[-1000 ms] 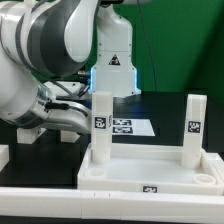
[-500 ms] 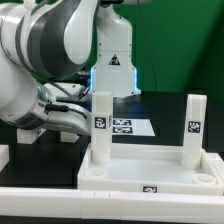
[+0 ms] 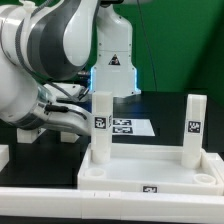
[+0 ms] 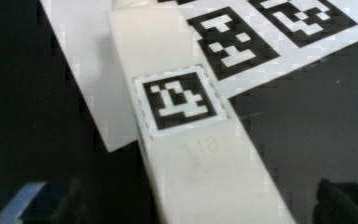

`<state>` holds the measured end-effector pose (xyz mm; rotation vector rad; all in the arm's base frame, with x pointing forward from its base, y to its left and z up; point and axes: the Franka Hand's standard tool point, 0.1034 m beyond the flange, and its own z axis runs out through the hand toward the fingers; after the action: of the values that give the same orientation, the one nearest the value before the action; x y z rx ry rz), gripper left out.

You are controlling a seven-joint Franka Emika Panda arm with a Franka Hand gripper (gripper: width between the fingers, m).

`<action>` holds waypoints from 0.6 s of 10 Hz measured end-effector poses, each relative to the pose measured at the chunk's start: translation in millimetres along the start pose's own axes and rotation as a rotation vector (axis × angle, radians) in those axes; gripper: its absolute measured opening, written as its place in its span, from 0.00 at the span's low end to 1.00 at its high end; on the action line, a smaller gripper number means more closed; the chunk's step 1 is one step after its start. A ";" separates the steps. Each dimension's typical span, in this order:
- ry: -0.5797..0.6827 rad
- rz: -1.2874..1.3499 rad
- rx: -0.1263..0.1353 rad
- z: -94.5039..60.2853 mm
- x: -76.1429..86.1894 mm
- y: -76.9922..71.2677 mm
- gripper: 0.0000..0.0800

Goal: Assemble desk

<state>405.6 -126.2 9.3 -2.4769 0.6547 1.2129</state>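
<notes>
Exterior view: the desk panel (image 3: 150,172) lies on the black tabletop (image 3: 165,108) in the near middle. Two legs stand upright in its far corners, the left leg (image 3: 100,125) and the right leg (image 3: 194,125). The arm (image 3: 50,50) reaches in from the left to just beside the left leg, but the fingers cannot be made out here. The marker board (image 3: 128,127) lies flat beyond the panel, between the two legs. I judge the step in hand to be picking up a third, loose leg from the table. The near corners have no legs yet, so the desk looks about half done. The only label is a black warning triangle (image 3: 113,62) on the robot's base; no words on it can be read. The tags on both legs and on the panel's near rim are black-and-white patterns, not writing.

Wrist view: a square white leg, a loose one lying on the table, runs between the fingers (image 4: 30,200). They stand wide apart with a clear gap on each side and hold nothing. Its tag (image 4: 176,98) faces the camera, with the marker board behind. A faint mark below the tag is too blurred to read. The next move likely calls for closing squarely on the leg's flat sides and lifting it off the table.
</notes>
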 end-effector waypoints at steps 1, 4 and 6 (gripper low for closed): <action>0.000 0.000 0.000 0.0 0.0 -0.1 0.66; 0.000 0.000 0.000 0.0 0.0 -0.2 0.36; 0.000 0.000 0.000 -0.1 0.0 -0.1 0.36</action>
<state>405.7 -126.1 9.3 -2.4769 0.6546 1.2128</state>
